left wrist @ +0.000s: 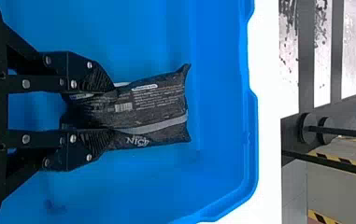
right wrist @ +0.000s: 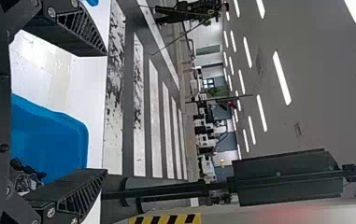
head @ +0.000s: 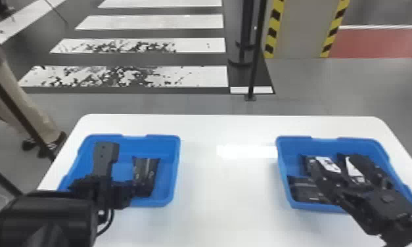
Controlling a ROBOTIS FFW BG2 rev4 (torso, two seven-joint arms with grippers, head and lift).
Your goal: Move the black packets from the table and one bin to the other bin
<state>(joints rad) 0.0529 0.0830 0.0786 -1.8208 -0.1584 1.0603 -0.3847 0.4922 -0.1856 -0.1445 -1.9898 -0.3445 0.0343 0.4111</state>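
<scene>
The job looks nearly done: the right blue plastic bin has maybe three black packets, and one soft black packet, likely last to move, is pinched by the left gripper in the left blue bin, with the right gripper spread wide.

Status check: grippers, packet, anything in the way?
Left gripper: fingers closed on black packet at left bin. Right gripper: fingers open, empty. In the way: right gripper, screening part of right bin from head view.
</scene>
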